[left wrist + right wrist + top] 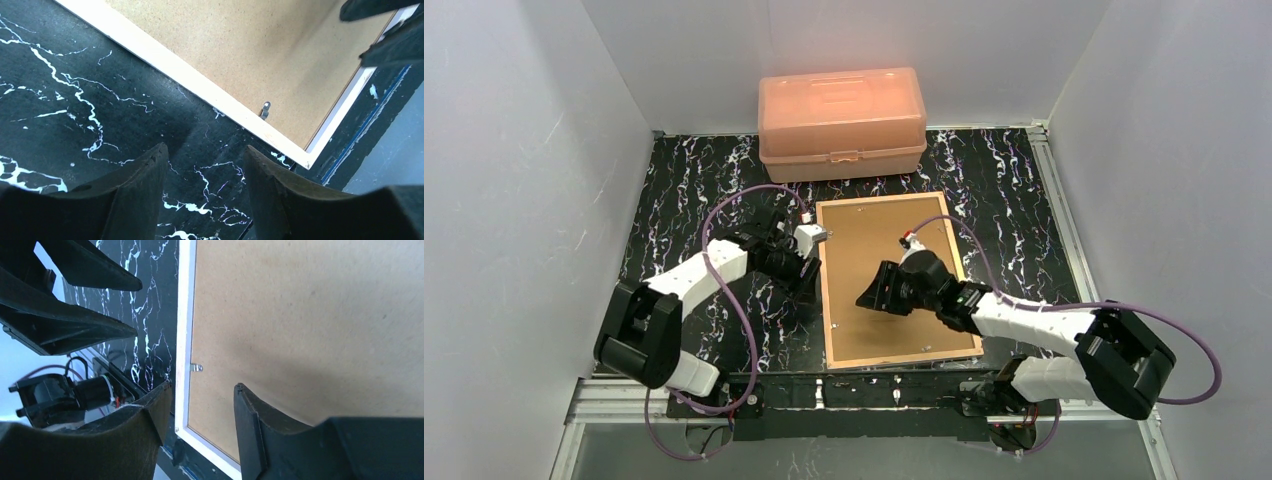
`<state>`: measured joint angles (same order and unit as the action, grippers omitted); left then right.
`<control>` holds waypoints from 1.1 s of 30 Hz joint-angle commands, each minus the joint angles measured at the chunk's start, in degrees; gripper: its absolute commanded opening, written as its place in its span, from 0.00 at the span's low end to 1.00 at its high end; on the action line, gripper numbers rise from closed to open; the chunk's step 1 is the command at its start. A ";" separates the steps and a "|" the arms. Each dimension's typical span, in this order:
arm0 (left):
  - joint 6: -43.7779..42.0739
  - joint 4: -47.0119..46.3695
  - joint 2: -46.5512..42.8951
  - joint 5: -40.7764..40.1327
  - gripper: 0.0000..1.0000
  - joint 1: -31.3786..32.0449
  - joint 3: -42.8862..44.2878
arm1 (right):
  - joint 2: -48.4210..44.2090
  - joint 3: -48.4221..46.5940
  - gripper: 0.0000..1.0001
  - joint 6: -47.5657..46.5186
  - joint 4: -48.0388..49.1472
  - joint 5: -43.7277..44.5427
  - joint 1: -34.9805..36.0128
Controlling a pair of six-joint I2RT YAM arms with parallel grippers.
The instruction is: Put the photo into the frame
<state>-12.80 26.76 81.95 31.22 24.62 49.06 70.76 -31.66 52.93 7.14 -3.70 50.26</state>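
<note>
From above, the frame (904, 358) lies back-up on the counter (694, 190) in front of an orange box (841, 122), with a brown board (864, 250) filling it. Left wrist: the left end effector (205, 150) hangs open beside the frame's rail. Right wrist: the right end effector (202, 390) is open over the brown board.

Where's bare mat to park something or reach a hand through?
Bare mat: far-left patch between left wall and orange box; far-right patch between box and right rail; strip right of the frame. Crowded: frame's left edge, where left arm sits, and over the board under right arm.
</note>
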 commanded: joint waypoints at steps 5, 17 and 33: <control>4.53 -2.69 6.73 7.08 0.44 -2.11 2.39 | 3.66 3.86 0.57 18.91 16.30 14.26 10.46; 3.92 -7.16 12.30 8.68 0.43 -2.56 4.25 | 10.48 4.94 0.54 28.10 20.73 16.54 15.67; 2.35 -3.55 17.16 7.76 0.40 -2.65 8.80 | 16.51 2.70 0.56 31.41 21.25 16.34 18.67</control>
<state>-9.45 20.23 97.32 38.52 22.24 55.46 85.58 -27.22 82.87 27.18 10.59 68.07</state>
